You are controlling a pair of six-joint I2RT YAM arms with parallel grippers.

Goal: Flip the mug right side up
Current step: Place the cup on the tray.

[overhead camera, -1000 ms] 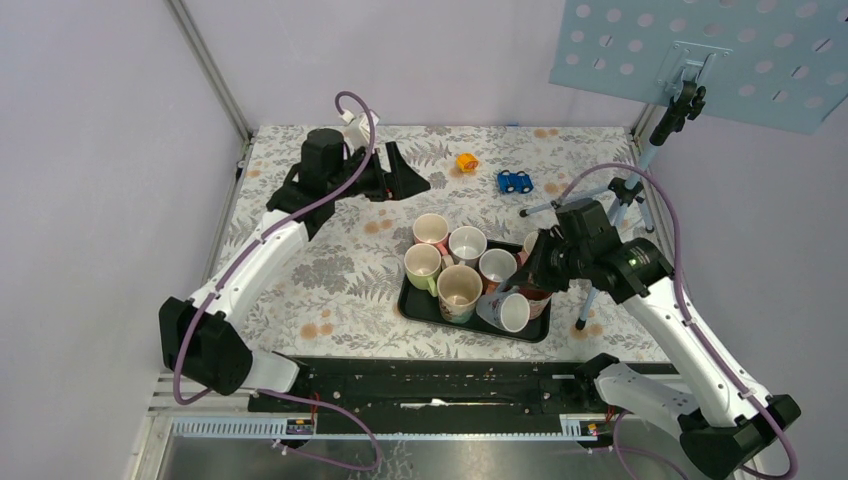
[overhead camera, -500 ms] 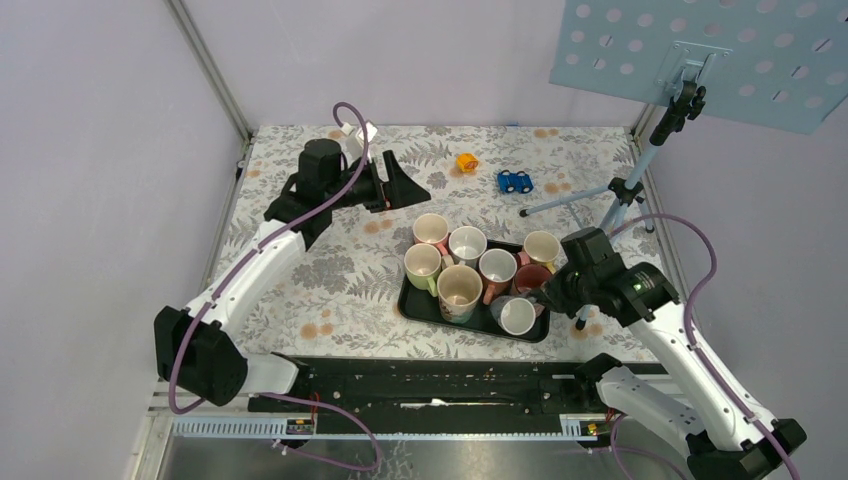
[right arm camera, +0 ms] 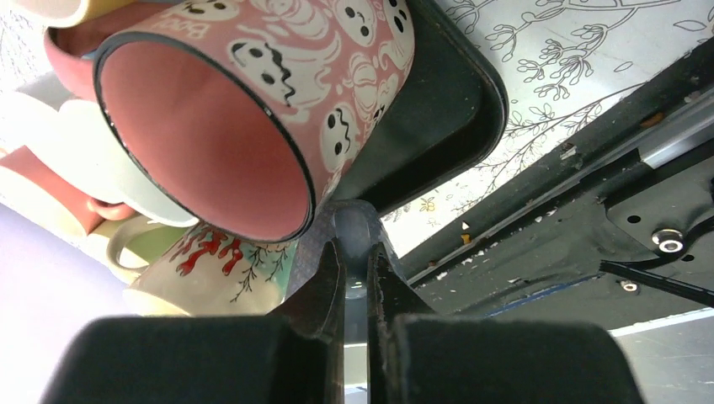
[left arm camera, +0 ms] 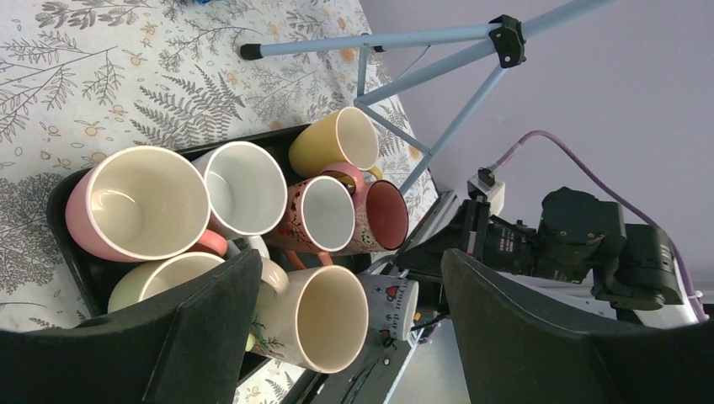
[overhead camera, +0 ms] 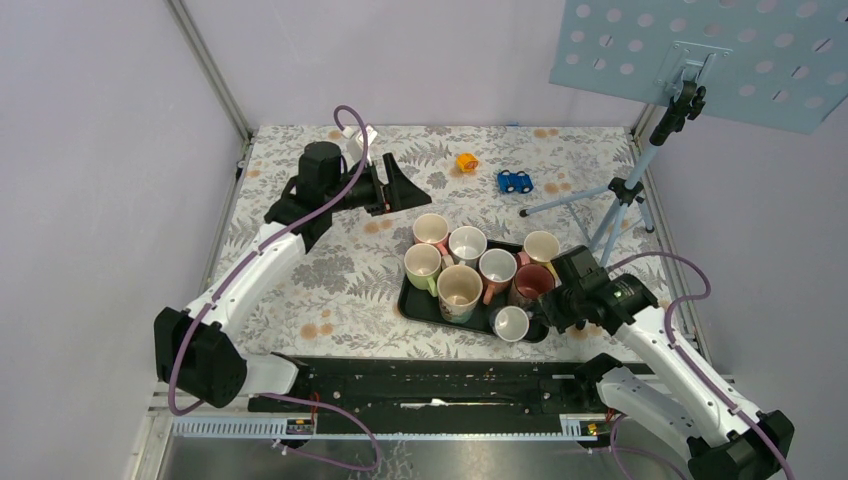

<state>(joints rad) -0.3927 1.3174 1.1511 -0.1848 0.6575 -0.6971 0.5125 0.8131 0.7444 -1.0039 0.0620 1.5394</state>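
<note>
- Bench: covered with a fern and flower print, walled in by pale panels.
- Perforated blue panel: hangs over the far right corner, clipped to the top of a tripod stand whose legs rest on the right side of the bench.
- Black tray: near-centre of the bench, just ahead of the arm bases, crowded with mugs.
- Left pincer: held above the bench behind and to the left of the tray, fingers spread wide, nothing between them.
- Right pincer: low at the tray's near right corner, fingers pressed together on the handle of the grey mug.
- Grey mug: red hearts on its side, sits at the tray's front edge. From overhead its white inside faces up; fully upright or slightly tipped, cannot tell.
- Ghost-print pink mug: just behind the grey mug, close to the right pincer's fingers.
- Other mugs, mouths up: floral cream mug, green mug, pink mug, white mug, yellow mug.
- Blue toy car and small orange toy: on the far bench, well apart from the tray.
</note>
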